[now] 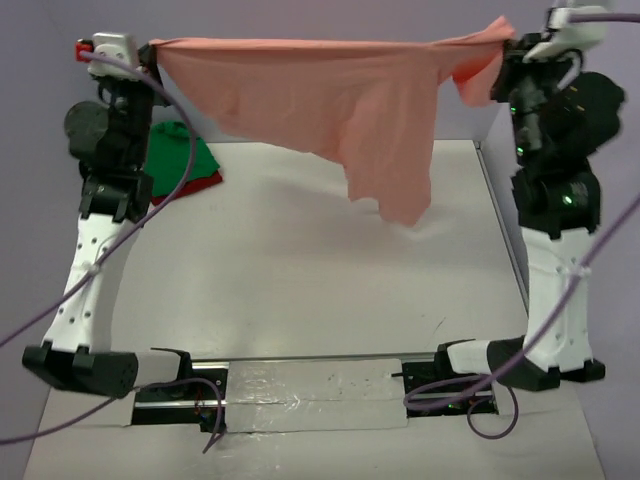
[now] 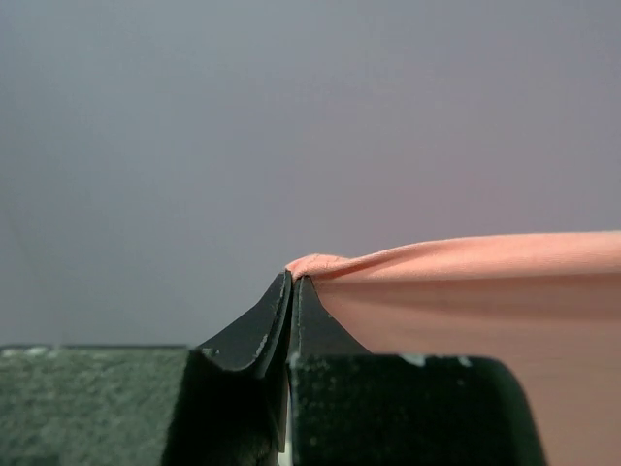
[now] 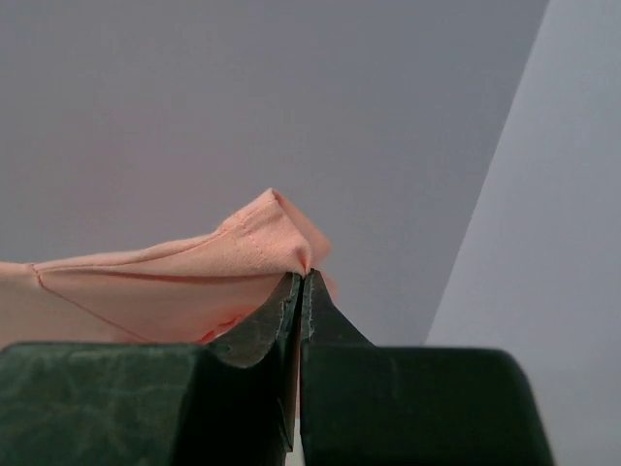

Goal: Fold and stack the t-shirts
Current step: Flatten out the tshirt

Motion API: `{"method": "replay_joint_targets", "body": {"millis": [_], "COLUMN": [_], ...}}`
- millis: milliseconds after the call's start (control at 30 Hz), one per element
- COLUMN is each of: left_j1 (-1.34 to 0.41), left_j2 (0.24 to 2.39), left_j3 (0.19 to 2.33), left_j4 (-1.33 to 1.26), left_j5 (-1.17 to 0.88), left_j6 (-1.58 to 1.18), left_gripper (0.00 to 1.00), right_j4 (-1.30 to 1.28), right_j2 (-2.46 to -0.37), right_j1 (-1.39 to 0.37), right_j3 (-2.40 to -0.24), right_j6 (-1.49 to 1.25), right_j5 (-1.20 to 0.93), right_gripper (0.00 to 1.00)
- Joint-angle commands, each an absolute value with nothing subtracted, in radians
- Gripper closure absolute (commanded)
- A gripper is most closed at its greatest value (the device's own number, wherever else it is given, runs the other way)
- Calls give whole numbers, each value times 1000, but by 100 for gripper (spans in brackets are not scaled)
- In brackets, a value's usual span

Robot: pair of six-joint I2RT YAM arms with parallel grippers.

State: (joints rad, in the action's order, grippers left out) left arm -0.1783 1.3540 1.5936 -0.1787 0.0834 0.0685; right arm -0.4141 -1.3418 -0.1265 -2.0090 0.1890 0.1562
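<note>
The salmon-pink t-shirt [image 1: 330, 100] hangs stretched in the air between my two raised arms, its lower edge dangling above the table. My left gripper [image 1: 152, 48] is shut on its left corner, seen in the left wrist view [image 2: 292, 276] with the cloth [image 2: 466, 282] running off to the right. My right gripper [image 1: 512, 38] is shut on the right corner, seen in the right wrist view [image 3: 303, 273] with the cloth [image 3: 175, 277] to the left. The bright green t-shirt [image 1: 178, 155] lies on the dark red t-shirt [image 1: 205, 183] at the table's far left, partly behind my left arm.
The white table [image 1: 300, 280] runs under the hanging shirt. A purple-grey wall stands behind. The table's right edge [image 1: 505, 240] runs along my right arm. Cables loop near both arm bases.
</note>
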Motion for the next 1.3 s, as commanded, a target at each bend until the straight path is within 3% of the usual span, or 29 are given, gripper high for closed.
{"method": "replay_joint_targets", "body": {"millis": [0,200,967,1267], "left_j1": [-169,-160,-158,-156], "left_j2": [1289,1148,1085,1048], "left_j3": [1591,1568,1546,1627], "left_j4": [-144,-115,-92,-3], "left_j5": [179,232,267,227], "left_j6": [129,172,310,250], "left_gripper": [98,97,97,97], "right_j4": [-485,-543,-377,-452], "right_j2": [-1321,-1333,-1204,-1105], "right_j1": [-124,-330,-186,-175], "right_j3": [-2121,-2159,-1861,-1920], "right_j6": [155,201,374,316], "right_j5": [164,287,466,378], "right_gripper": [100,100,100,100]}}
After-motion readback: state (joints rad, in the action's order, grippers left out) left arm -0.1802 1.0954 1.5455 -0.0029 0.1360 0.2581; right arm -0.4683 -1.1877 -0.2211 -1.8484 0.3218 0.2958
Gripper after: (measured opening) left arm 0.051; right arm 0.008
